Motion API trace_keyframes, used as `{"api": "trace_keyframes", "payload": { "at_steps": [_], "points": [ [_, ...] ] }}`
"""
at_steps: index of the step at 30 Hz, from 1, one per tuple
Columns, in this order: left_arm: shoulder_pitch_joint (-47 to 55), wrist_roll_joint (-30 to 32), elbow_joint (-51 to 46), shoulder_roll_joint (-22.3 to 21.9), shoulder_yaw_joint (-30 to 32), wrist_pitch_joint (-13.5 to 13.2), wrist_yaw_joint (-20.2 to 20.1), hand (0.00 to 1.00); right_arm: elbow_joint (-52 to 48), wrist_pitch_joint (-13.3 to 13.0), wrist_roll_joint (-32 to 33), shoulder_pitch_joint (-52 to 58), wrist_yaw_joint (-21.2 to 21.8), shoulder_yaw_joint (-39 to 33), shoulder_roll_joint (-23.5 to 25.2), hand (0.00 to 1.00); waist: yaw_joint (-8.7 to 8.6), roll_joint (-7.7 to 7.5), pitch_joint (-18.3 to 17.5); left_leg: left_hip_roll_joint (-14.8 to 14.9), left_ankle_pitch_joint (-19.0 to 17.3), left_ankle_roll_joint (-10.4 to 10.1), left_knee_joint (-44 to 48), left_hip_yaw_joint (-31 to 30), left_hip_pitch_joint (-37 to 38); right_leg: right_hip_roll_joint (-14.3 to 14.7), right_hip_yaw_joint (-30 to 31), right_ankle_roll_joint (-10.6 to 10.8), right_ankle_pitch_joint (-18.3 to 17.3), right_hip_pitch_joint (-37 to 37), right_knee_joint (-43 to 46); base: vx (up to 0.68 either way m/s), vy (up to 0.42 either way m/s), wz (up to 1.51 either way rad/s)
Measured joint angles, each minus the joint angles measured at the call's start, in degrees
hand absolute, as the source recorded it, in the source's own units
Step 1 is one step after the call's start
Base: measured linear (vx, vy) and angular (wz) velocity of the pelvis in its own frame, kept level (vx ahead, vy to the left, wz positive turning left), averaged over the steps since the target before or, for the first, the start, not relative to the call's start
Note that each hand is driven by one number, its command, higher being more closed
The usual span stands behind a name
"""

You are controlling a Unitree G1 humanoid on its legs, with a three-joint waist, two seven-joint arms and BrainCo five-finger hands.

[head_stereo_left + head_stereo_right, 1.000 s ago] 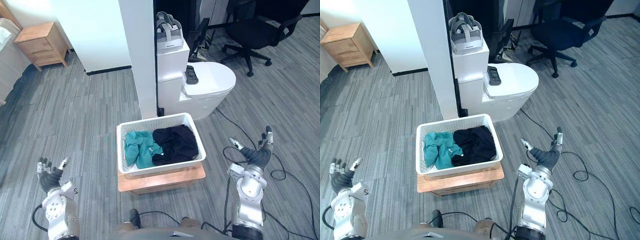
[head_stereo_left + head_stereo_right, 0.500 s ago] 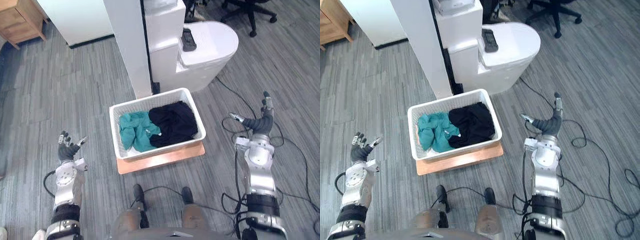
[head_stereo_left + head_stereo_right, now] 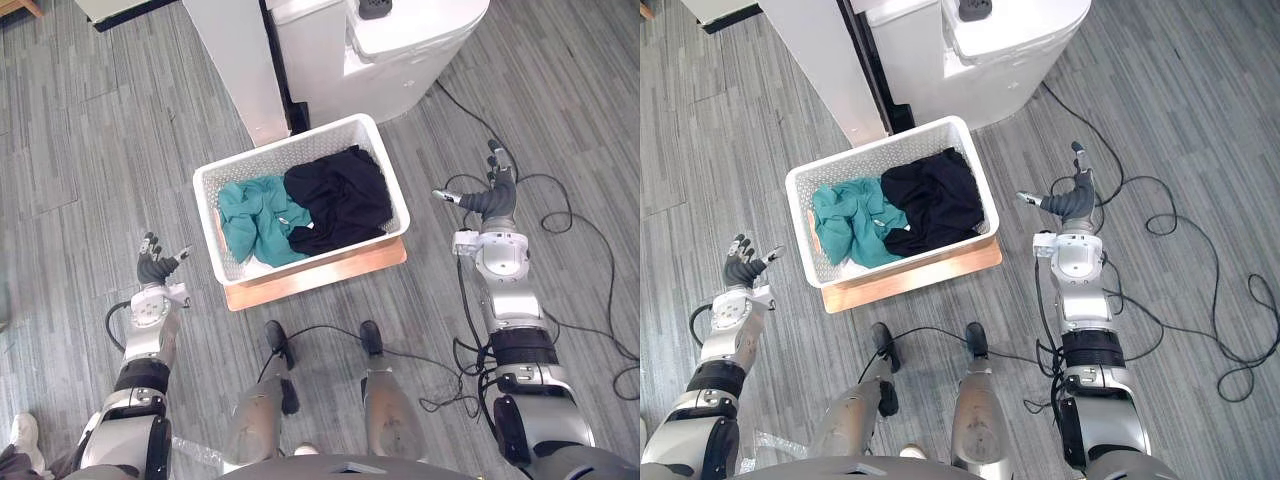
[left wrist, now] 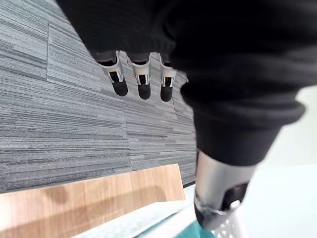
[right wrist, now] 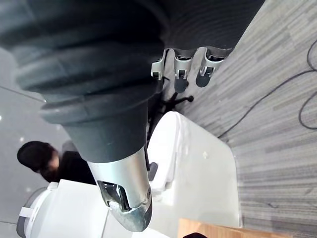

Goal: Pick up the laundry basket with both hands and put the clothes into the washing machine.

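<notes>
The white laundry basket point(image 3: 212, 200) stands upright on a wooden board point(image 3: 330, 272), a little turned. It holds crumpled teal clothes point(image 3: 255, 220) and, beside them, black clothes point(image 3: 340, 195).

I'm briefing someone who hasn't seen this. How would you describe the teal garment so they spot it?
Before the white appliance, a white laundry basket sits on a wooden platform. The teal garment lies in its half toward the robot's left; the other garment is black.

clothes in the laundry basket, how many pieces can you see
2: a teal garment in the laundry basket's left half and a black garment in its right half, touching it. More may be hidden underneath them.
</notes>
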Motion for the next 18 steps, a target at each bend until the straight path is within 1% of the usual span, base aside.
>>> {"api": "trace_keyframes", "payload": {
  "at_steps": [3,6,11,14,15,18],
  "points": [
    [-2.6,-1.9,-0.2,0.0,-2.0,-0.1,1.0,0.00,0.5,0.1,-0.1,-0.6,0.1,1.0,0.1,0.00,0.04,0.14,0.7,0.2,0.4,-0.2,0.0,0.0,-0.9,0.2,0.4,0.0,0.5,-1.0,-0.1,-0.01,0.002,-0.08],
    [-4.1,-2.9,-0.3,0.0,-3.6,-0.1,1.6,0.00,0.5,0.7,-0.2,-1.7,0.3,3.8,0.1,0.00,0.08,0.15,0.7,0.4,0.7,-0.6,0.0,0.0,-1.3,0.2,1.3,0.0,0.9,-2.0,-0.1,0.00,0.003,-0.14],
    [-7.4,-3.0,-0.3,-0.3,-6.7,-0.1,2.0,0.00,0.5,1.0,-0.2,-2.8,0.4,7.4,0.7,0.00,0.07,0.43,1.2,1.1,1.5,-1.7,-0.1,-0.2,-2.3,0.7,1.4,-0.4,1.7,-3.0,-0.3,-0.01,-0.010,-0.03],
    [-8.9,-3.1,-0.3,-0.6,-7.4,-0.2,2.5,0.00,0.4,1.0,-0.3,-4.8,0.4,9.2,1.8,0.00,0.10,0.70,1.7,1.6,1.5,-1.8,-0.3,-0.3,-3.1,1.2,1.5,-0.5,2.1,-3.9,-0.4,-0.03,-0.019,-0.08],
    [-9.8,-3.1,-0.3,-0.7,-7.4,-0.1,3.3,0.00,0.4,1.1,-0.6,-5.7,0.5,9.7,2.4,0.00,0.13,0.90,2.2,1.7,1.8,-1.7,-0.4,-0.3,-3.2,1.3,1.5,-0.5,2.3,-4.1,-0.4,-0.04,-0.019,0.00],
    [-10.9,-3.1,-0.1,-0.9,-7.6,-0.1,3.6,0.00,0.5,1.1,-2.5,-7.4,0.6,11.5,2.8,0.00,0.20,1.50,2.7,1.8,2.2,-1.7,-0.4,-0.4,-3.9,1.4,1.4,-0.5,2.8,-4.5,-0.7,-0.03,-0.009,0.03]
  ]
}}
